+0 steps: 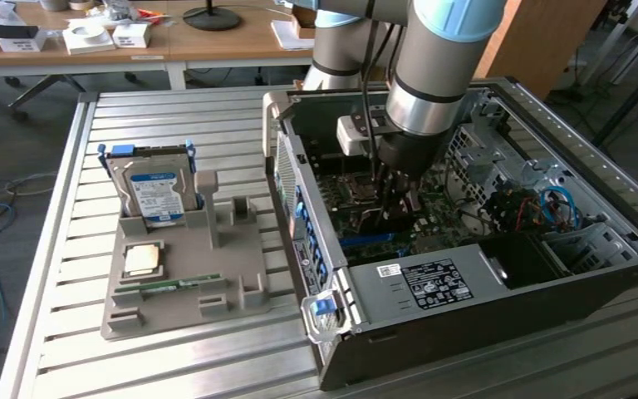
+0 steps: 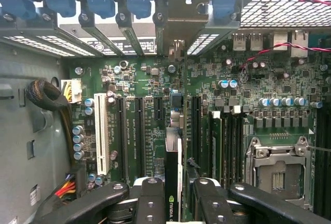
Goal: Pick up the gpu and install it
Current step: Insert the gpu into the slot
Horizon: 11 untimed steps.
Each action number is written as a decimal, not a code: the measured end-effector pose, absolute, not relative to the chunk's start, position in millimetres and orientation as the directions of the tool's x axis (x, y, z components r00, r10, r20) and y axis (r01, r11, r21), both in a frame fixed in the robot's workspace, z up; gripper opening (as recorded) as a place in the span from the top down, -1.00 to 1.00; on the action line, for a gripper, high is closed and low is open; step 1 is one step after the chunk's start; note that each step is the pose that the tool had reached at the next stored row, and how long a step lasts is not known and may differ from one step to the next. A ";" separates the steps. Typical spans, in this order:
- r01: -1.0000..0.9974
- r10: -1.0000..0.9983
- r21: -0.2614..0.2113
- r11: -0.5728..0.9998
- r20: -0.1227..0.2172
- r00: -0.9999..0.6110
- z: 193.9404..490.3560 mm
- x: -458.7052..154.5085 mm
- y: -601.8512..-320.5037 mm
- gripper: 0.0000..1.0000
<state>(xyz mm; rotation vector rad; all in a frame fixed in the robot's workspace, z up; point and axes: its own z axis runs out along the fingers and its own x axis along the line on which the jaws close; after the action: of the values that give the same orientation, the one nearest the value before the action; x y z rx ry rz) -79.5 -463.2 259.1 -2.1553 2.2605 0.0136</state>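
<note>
We are counting one arm [image 1: 435, 75], one gripper [image 2: 173, 190] with two black fingers [image 2: 150, 200], and one gpu [image 2: 171, 167]. In the exterior view we are also finding one open computer case [image 1: 485, 324] at about four o'clock and one gray holder [image 1: 175, 258] at about eight o'clock, both standing on the slatted table [image 1: 64, 249]. The holder is carrying one silver hard drive [image 1: 155, 189] upright at its twelve o'clock end, one tan square chip [image 1: 145, 259] near its middle, and one green memory stick [image 1: 172, 287] toward six o'clock.

The arm is reaching down into the case from twelve o'clock. In the wrist view the two fingers are standing partly apart, clamping the gpu, one on each face. The card is showing edge-on with a green logo, hanging over the motherboard [image 2: 155, 79] among the long black slots, beside one white slot [image 2: 102, 133]. Whether its lower edge is touching a slot we cannot tell.
</note>
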 end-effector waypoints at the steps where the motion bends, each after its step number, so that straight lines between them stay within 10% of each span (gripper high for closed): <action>1: -0.999 -0.999 -0.006 0.048 -0.018 -0.048 259.2 -79.5 -463.2 0.48; 11: -0.999 -0.999 -0.006 0.049 -0.017 -0.049 258.9 -80.4 -463.0 0.48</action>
<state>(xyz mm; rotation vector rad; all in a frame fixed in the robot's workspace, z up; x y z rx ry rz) -80.4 -463.0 258.9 -2.1551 2.2627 0.0111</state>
